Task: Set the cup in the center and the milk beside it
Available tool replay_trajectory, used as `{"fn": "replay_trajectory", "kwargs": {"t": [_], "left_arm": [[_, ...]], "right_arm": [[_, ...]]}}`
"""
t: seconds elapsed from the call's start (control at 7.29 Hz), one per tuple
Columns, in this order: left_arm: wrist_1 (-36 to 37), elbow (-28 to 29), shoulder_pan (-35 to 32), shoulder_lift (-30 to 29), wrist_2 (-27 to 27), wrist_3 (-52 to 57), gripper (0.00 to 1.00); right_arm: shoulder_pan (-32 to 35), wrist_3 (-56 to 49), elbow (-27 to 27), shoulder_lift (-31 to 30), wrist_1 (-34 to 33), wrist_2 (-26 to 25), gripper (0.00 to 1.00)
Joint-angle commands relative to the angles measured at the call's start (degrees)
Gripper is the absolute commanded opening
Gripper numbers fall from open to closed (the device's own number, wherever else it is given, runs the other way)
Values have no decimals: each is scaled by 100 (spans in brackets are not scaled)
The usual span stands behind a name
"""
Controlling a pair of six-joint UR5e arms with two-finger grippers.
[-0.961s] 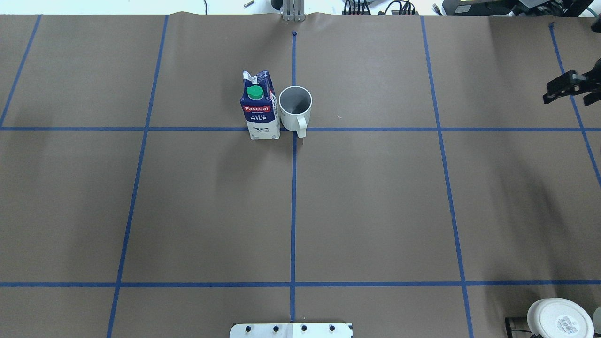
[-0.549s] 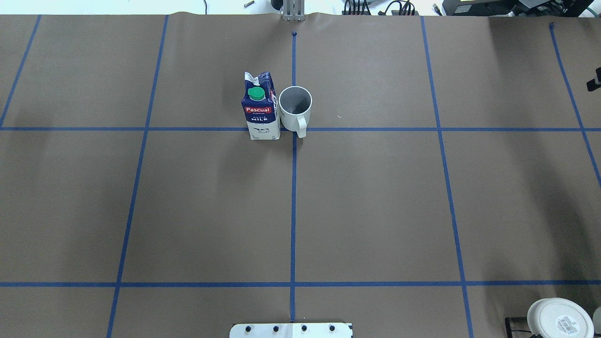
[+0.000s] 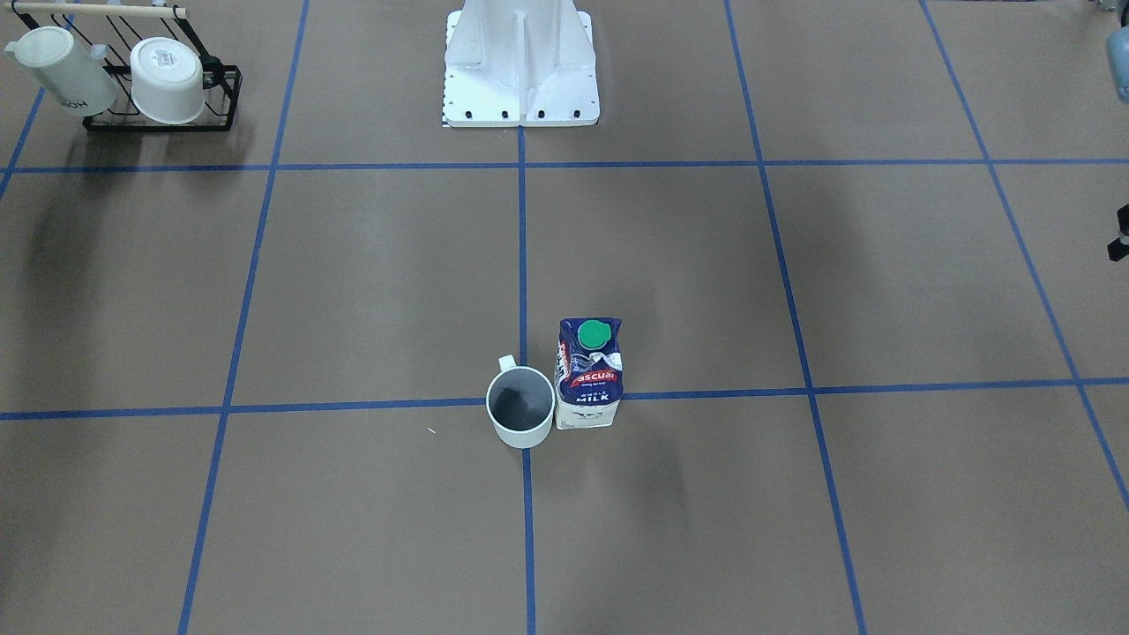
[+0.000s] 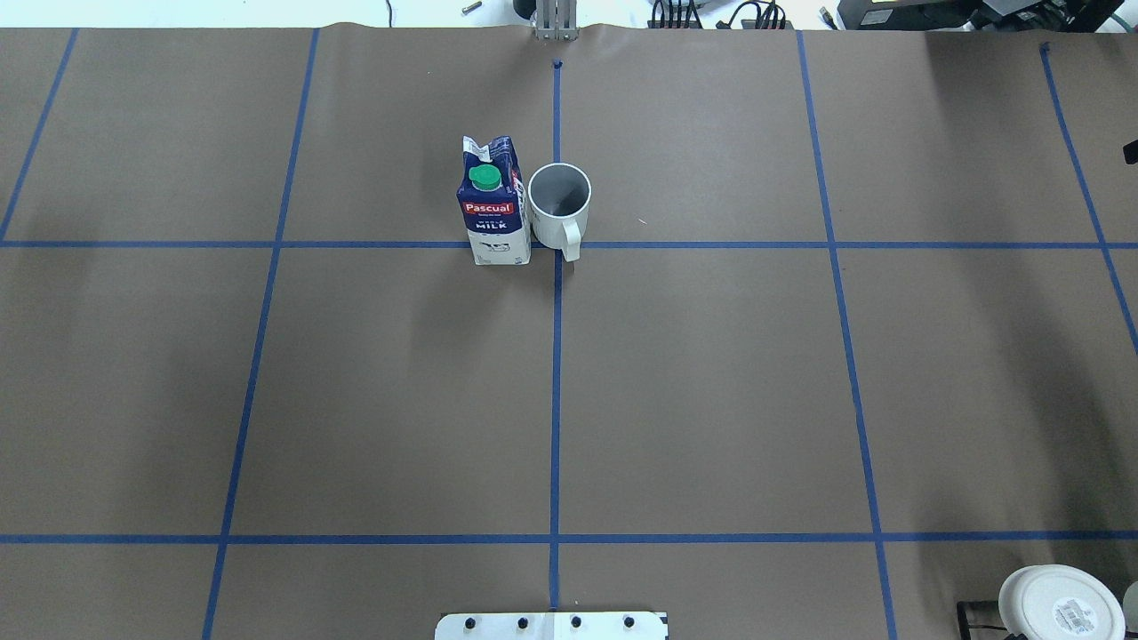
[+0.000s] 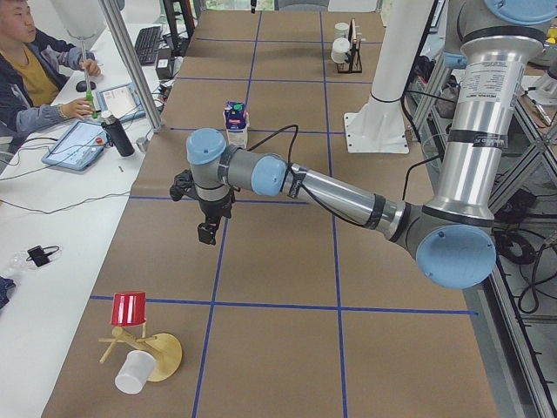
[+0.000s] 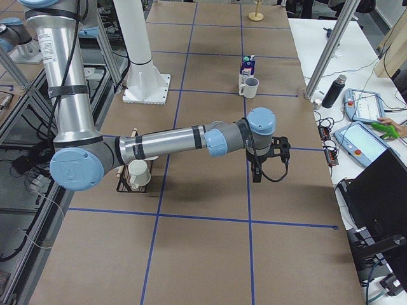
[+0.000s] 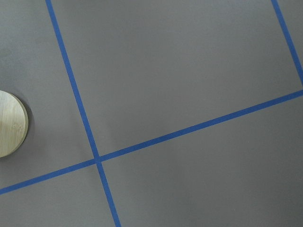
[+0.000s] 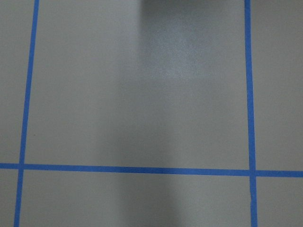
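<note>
Overhead catches cup (image 4: 559,206) just beside milk (image 4: 492,212) on counter (image 4: 711,400); only side views catch left arm (image 5: 331,193) and right arm (image 6: 168,142), jaws' spread unreadable.

I see the dark blue and white milk carton (image 4: 492,209) and the white handled mug (image 4: 559,203) standing just beside each other, too close to reach between them. The brown blue-taped table (image 4: 711,400) lies open on their outer sides. The black wire rack (image 3: 157,127) stands well apart in a corner.

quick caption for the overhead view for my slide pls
White cup standing on the centre tape crossing, milk carton upright close beside it, on the brown gridded table.
</note>
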Motion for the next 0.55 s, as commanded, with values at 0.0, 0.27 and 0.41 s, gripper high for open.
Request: {"fn": "replay_trajectory", "kwargs": {"t": [0.0,0.27,0.41], "left_arm": [[-17,-1,2,13,-6,-5,99],[-17,-54,-7,22,-6,-23,99],[-17,-80,2,83,-6,-14,99]], "right_arm": [[-6,-4,31,15,-5,-1,100],[-6,-4,31,23,-5,-1,100],[-6,-4,31,23,-5,-1,100]]}}
